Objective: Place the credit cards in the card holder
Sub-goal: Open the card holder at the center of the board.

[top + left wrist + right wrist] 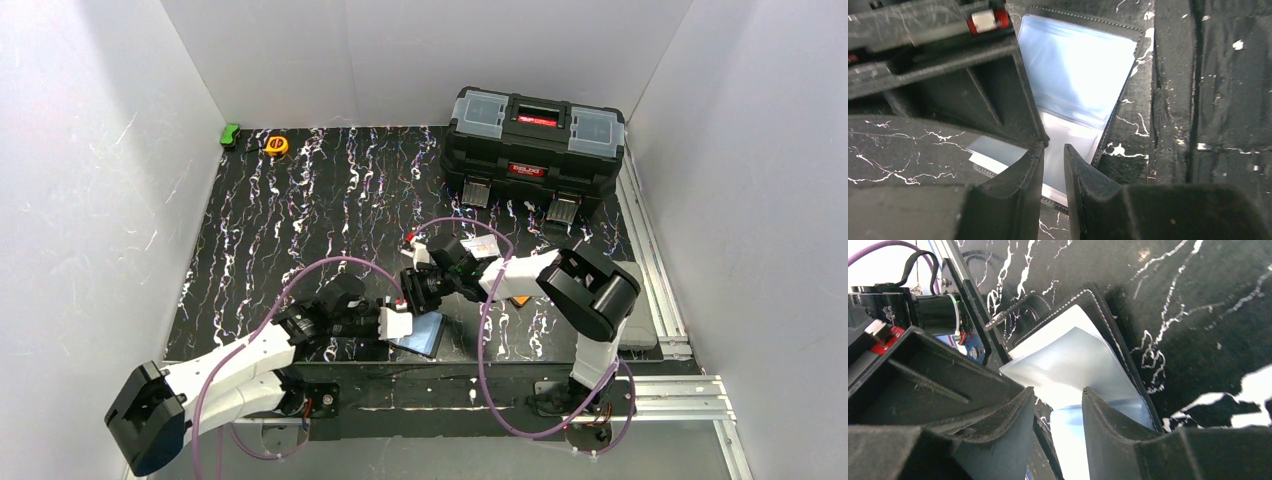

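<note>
The card holder [428,336] lies open near the table's front edge, its bluish sleeves [1078,70] facing up inside the black stitched rim [1108,315]. My left gripper [1053,150] hovers over its near edge, jaws a narrow gap apart, and I see nothing pinched between them. My right gripper [1058,395] reaches in from the other side, open, with a lifted sleeve leaf [1073,360] running into the gap. A silver-white credit card [480,245] lies behind the right arm. An orange credit card [520,300] peeks out beneath that arm.
A large black toolbox [535,140] stands at the back right. A yellow tape measure [276,145] and a green object [231,134] sit at the back left corner. White walls enclose the table, and metal rails [655,260] run along its right side.
</note>
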Controlling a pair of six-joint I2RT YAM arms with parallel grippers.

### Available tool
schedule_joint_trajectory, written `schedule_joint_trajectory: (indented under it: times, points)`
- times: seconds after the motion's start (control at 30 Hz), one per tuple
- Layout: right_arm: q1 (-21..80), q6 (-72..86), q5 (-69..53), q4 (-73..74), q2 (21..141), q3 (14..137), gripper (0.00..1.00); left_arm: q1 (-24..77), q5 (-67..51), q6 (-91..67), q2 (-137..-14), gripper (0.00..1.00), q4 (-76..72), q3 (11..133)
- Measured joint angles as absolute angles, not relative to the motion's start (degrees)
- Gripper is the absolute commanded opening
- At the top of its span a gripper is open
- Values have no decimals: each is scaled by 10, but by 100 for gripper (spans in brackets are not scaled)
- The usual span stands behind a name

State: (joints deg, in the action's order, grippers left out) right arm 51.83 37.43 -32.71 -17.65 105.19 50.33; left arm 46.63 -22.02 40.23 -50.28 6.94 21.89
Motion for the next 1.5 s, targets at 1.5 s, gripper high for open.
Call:
schedule_joint_trajectory:
  times: [1.5]
  points:
    - [489, 366, -254, -90, 870, 361, 64, 521, -120, 482, -552, 11, 82, 199]
